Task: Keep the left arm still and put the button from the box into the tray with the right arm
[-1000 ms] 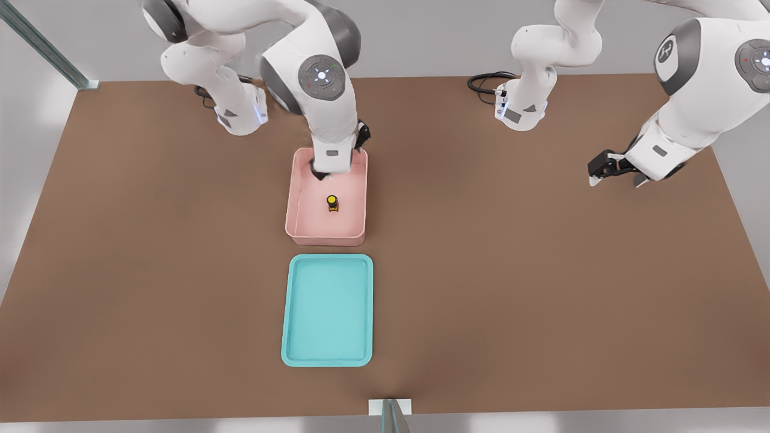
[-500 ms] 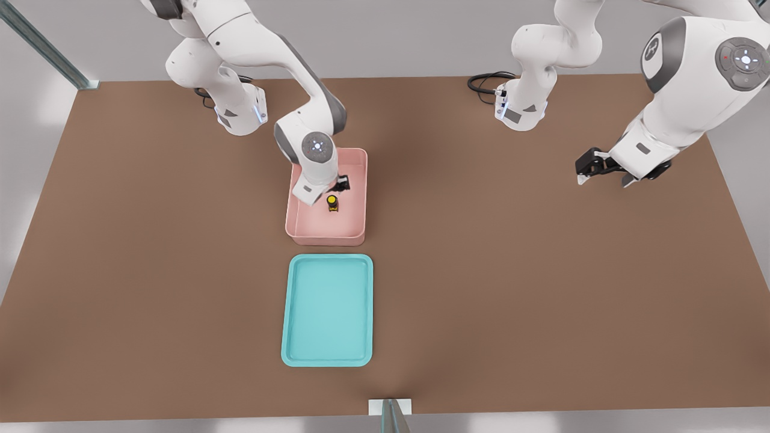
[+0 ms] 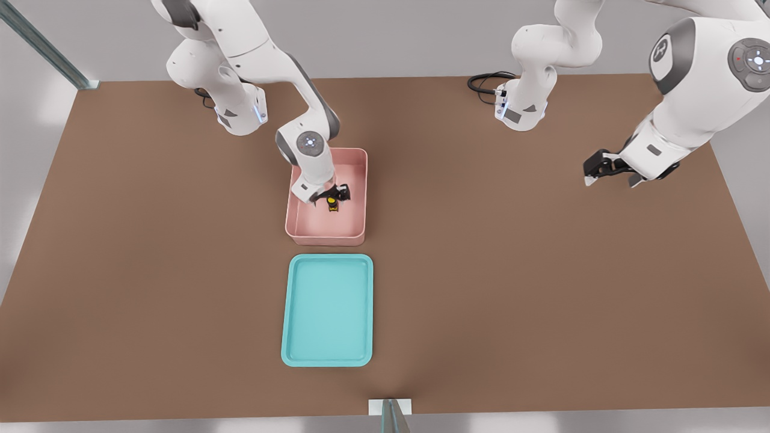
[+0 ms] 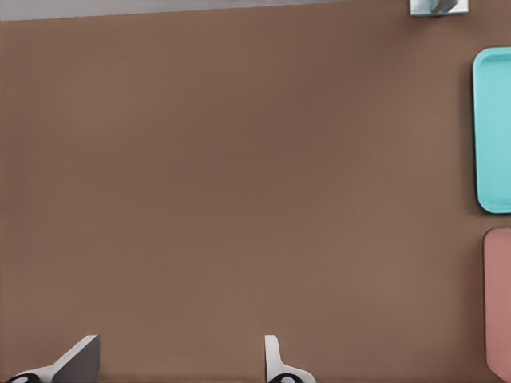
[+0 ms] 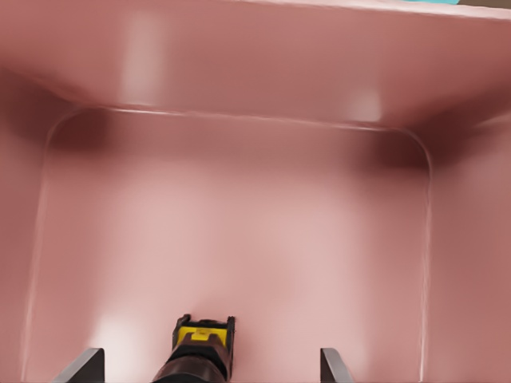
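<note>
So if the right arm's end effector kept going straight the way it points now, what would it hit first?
Most likely the button: it sits between the open fingers of the end effector inside the box. Beyond it the box floor appears next, though depth is hard to judge.

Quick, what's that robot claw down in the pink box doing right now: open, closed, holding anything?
Working gripper: open inside the pale pink plastic box, fingers on either side of the tiny yellow-capped black button, not gripping it yet.
</note>
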Controlling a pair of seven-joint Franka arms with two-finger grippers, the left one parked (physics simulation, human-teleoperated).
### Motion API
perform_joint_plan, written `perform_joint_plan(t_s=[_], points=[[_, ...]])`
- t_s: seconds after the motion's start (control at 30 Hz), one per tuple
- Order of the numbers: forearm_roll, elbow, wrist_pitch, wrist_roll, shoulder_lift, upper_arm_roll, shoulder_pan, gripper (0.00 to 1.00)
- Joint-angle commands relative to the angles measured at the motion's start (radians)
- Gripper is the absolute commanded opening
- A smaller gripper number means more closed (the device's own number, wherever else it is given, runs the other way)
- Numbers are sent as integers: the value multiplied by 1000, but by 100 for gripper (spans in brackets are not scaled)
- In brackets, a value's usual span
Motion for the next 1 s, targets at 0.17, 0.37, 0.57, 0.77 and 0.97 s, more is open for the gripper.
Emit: perform_joint_plan(t_s=[0.17, 0.37, 0.57, 0.77, 0.97], points=[[1, -24, 196, 127, 52, 38, 0, 100], [1, -42, 225, 108, 63, 38, -2, 57], [1, -30, 198, 81, 43, 37, -14, 45], [7, 326, -291, -120, 6, 18, -145, 44], [166, 953, -431, -418, 446, -6, -307, 44]])
